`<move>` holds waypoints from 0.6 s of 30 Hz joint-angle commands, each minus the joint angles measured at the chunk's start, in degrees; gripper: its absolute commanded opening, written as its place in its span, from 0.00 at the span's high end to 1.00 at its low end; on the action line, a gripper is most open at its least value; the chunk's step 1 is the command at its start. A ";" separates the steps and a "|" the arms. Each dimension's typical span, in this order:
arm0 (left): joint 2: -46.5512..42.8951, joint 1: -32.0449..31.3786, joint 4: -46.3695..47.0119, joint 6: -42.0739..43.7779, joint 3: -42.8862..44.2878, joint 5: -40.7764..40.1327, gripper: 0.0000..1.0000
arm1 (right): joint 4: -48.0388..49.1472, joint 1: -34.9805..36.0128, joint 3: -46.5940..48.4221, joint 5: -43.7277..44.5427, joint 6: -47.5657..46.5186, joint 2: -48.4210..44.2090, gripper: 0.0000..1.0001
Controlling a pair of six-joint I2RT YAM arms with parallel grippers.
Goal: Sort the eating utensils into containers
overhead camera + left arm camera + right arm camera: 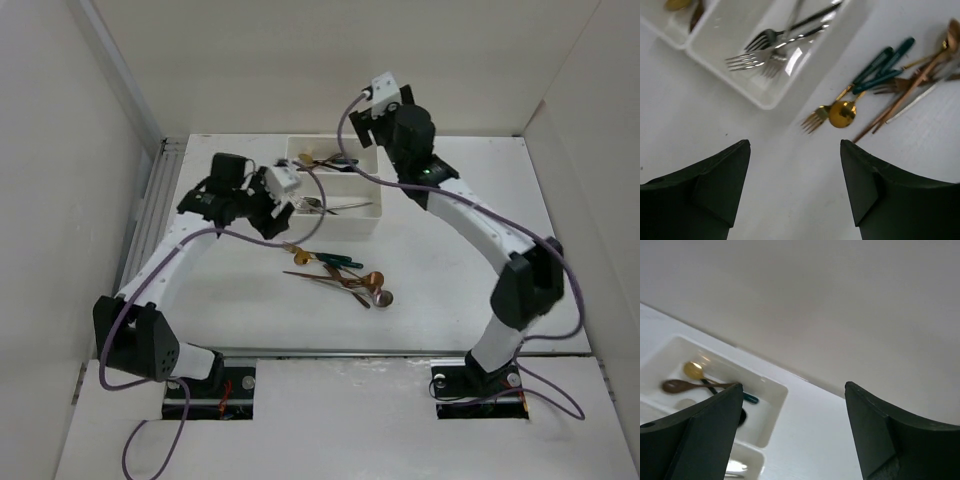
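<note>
Left wrist view: open, empty left tool point(795, 150) over tabletop point(700, 115); lower onto gold fork point(815, 118) just beside near tray point(762, 100), clear of gold spoon point(842, 114). Right tool point(790, 390) open above far tray point(765, 405).

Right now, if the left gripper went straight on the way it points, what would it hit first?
The left gripper would probably meet bare table just short of the gold fork; depth unclear.
</note>
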 commanded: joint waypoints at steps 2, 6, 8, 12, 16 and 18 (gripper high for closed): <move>-1.32 -13.87 -8.04 15.02 -2.88 -2.27 0.31 | -1.09 -0.16 -9.92 -12.37 14.78 -11.74 0.13; 2.28 -20.83 -3.39 13.01 -4.21 -4.31 0.39 | -2.77 0.54 -18.64 -16.17 19.62 -20.35 0.13; 5.45 -22.76 -1.71 12.47 -2.64 -3.70 0.50 | -2.78 1.15 -21.63 -14.96 20.94 -22.74 0.13; 10.98 -26.98 -0.92 15.11 -1.93 -3.08 0.53 | -2.78 1.69 -27.78 -13.10 22.18 -28.19 0.13; 15.91 -29.36 0.22 15.11 -1.31 -3.08 0.63 | -2.78 1.69 -30.86 -10.91 22.18 -32.50 0.13; 16.61 -29.89 2.41 15.11 -2.01 -3.77 0.64 | -2.78 1.69 -32.01 -10.29 22.18 -34.69 0.13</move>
